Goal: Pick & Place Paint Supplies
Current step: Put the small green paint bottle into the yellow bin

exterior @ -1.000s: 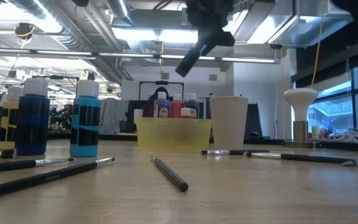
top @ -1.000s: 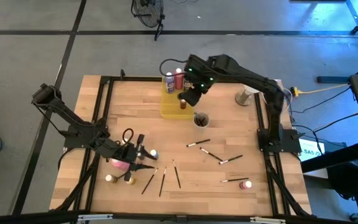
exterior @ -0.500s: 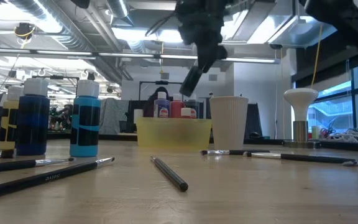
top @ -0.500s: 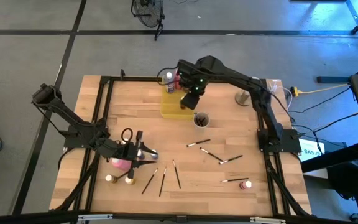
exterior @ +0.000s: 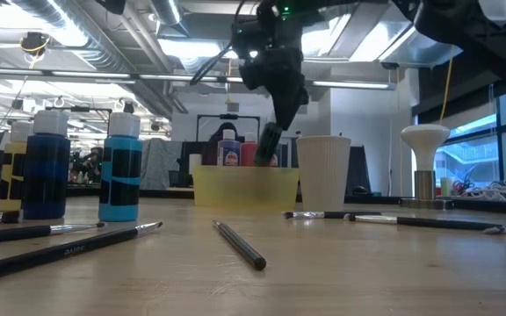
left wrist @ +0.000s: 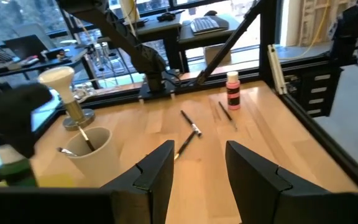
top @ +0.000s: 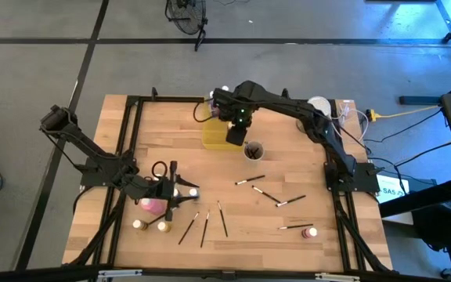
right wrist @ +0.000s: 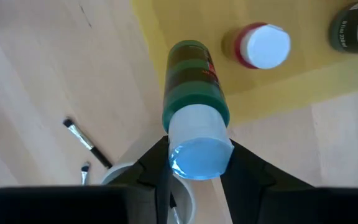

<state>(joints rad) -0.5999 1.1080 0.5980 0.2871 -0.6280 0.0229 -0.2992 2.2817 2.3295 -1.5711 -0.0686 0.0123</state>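
My right gripper (top: pixel 236 135) hangs over the near side of the yellow tray (top: pixel 214 135), shut on a green paint bottle (right wrist: pixel 194 87) with a white cap. In the low view the bottle (exterior: pixel 269 145) slants down to the tray's rim (exterior: pixel 244 171). A red bottle (right wrist: pixel 263 46) and a dark bottle (right wrist: pixel 356 25) stand in the tray. The cup (top: pixel 253 149) holds brushes. My left gripper (top: pixel 182 192) is open near the table's left edge, beside a pink bottle (top: pixel 151 205), with nothing between its fingers (left wrist: pixel 160 174). My right gripper pinches the green bottle's white cap (right wrist: pixel 194 127) between its two fingers (right wrist: pixel 151 163). The fingers come from above, pointing down. The bottle hangs below them, slightly tilted, its base over the tray's near wall; whether the base touches the tray I cannot tell.
Loose brushes (top: pixel 268 194) lie across the middle and near part of the table, with several more (top: pixel 205 227) at near left. Small bottles stand at near left (top: pixel 138 225) and near right (top: pixel 310 233). A white-topped stand (top: pixel 317 104) is at far right. Blue bottles (exterior: pixel 121 167) show left in the low view.
My right gripper has come down with the green bottle and shifted slightly toward the table's left and near side, from above the tray down to its rim. The bottle has swung from a steep slant toward upright. My left gripper has turned a little in place.
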